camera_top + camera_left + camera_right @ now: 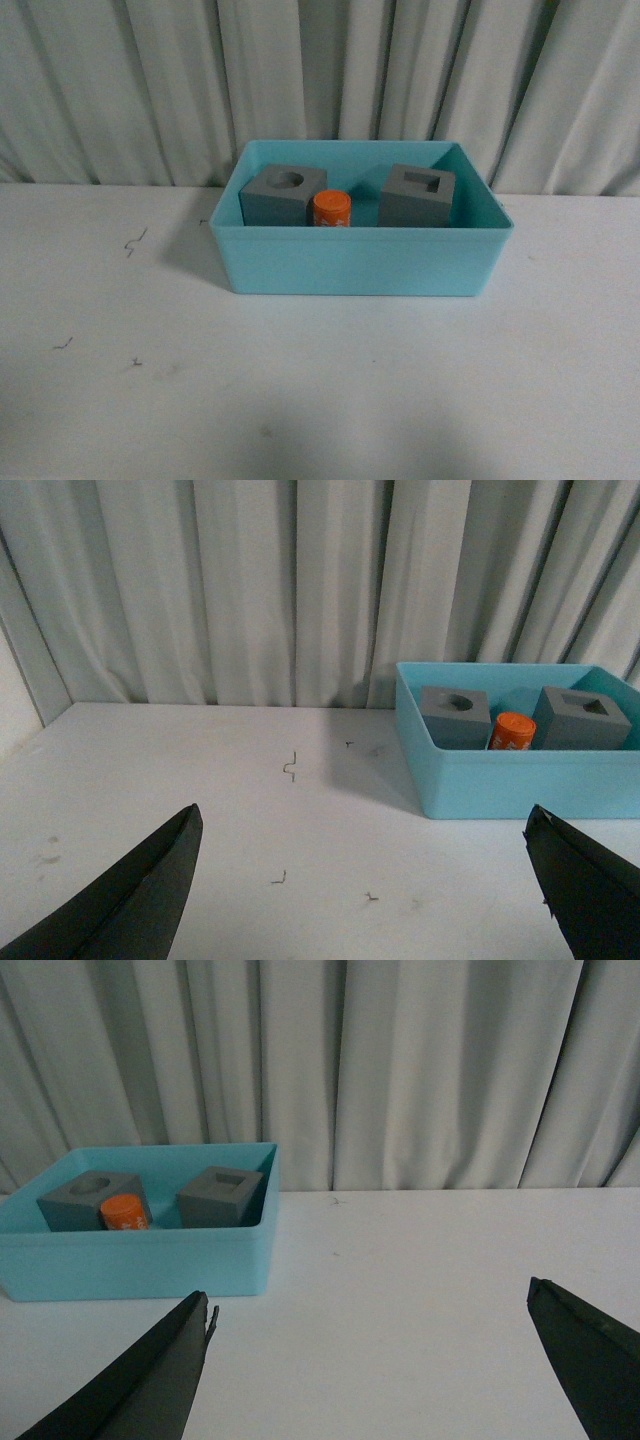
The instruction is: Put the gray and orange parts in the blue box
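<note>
The blue box [360,262] stands on the white table at the back middle. Inside it sit the gray cube with a round recess [283,196], the orange cylinder [331,209] and the gray cube with a rectangular recess [418,195]. The box [520,780] and its parts also show in the left wrist view, and the box [130,1260] shows in the right wrist view. Neither arm shows in the front view. My left gripper [365,825] is open and empty over the table, left of the box. My right gripper [370,1305] is open and empty, right of the box.
A gray-white curtain [320,80] hangs right behind the table. Small dark wire-like scraps [133,242] lie on the table left of the box, also in the left wrist view [290,768].
</note>
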Action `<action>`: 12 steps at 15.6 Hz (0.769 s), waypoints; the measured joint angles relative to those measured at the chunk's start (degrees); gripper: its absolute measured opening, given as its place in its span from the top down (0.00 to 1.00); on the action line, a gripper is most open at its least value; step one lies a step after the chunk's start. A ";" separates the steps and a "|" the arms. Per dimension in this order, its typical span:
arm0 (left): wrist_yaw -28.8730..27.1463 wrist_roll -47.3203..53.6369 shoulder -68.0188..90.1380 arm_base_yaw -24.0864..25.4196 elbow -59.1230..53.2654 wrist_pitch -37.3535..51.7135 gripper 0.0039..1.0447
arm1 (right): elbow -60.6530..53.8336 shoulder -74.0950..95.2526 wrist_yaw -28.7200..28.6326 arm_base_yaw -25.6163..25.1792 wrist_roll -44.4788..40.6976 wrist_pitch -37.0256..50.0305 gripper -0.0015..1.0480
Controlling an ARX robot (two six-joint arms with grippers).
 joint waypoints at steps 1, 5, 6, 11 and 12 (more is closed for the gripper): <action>0.00 0.00 0.00 0.00 0.00 0.00 0.06 | 0.00 0.00 0.00 0.00 0.00 0.00 0.06; 0.00 0.00 0.00 0.00 0.00 0.00 0.06 | 0.00 0.00 0.00 0.00 0.00 0.00 0.06; 0.00 0.00 0.00 0.00 0.00 0.00 0.06 | 0.00 0.00 0.00 0.00 0.00 0.00 0.06; 0.00 0.00 0.00 0.00 0.00 0.00 0.06 | 0.00 0.00 0.00 0.00 0.00 0.00 0.06; 0.00 0.00 0.00 0.00 0.00 0.00 0.06 | 0.00 0.00 0.00 0.00 0.00 0.00 0.06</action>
